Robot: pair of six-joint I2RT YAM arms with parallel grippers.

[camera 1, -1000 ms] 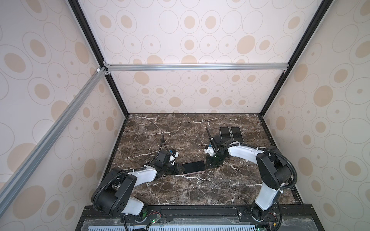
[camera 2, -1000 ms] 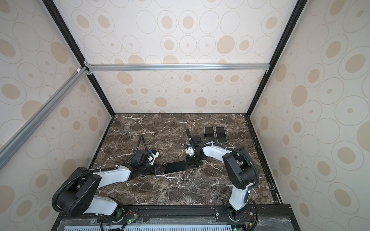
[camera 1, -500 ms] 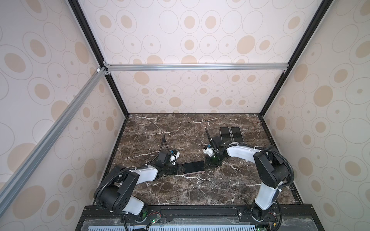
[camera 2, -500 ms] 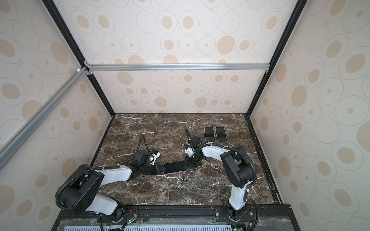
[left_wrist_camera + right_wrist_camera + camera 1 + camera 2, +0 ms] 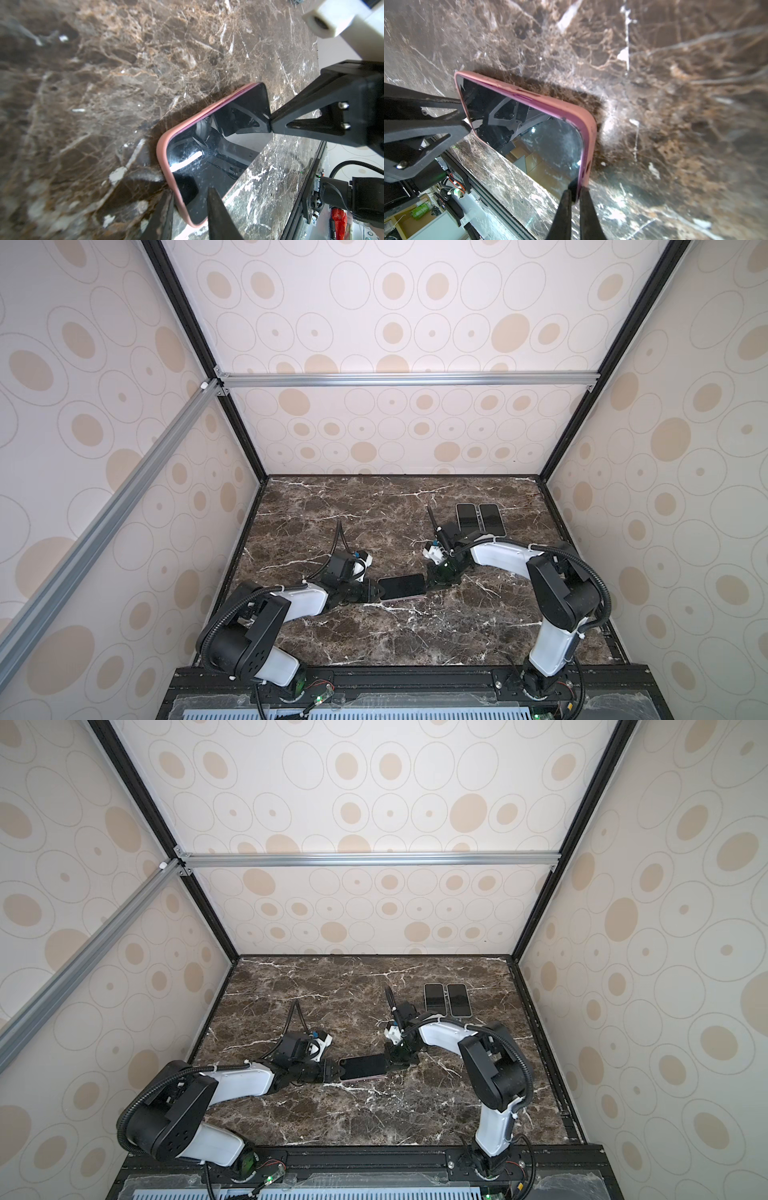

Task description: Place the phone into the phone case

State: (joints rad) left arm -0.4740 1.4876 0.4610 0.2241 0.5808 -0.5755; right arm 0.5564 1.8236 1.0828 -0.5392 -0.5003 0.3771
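So the phone (image 5: 402, 586) is basically sitting in the pink phone case (image 5: 164, 158) already. It's screen up, low over the middle of the marble table (image 5: 374, 639), strung between the two arms, and I can't tell if it's resting on the stone or held a touch above it. The right gripper (image 5: 576, 188) is clenched tight on the case rim at one short end. The left gripper (image 5: 190, 191) has its jaws a bit apart but clamped across the opposite end, one finger over the glass and one outside the case. My read is this is the seating step. Along the long side away from the robot's base, a strip of the phone's edge looks like it stands proud of the rim. I'd pin one end and press that edge down evenly rather than yank, otherwise the soft rim could peel back off a corner. Go easy on the glass too. The only other stuff around is two spare phones (image 5: 467, 516) lying side by side at the back right, well apart. Nothing's really in the way except the arms crowding each other.
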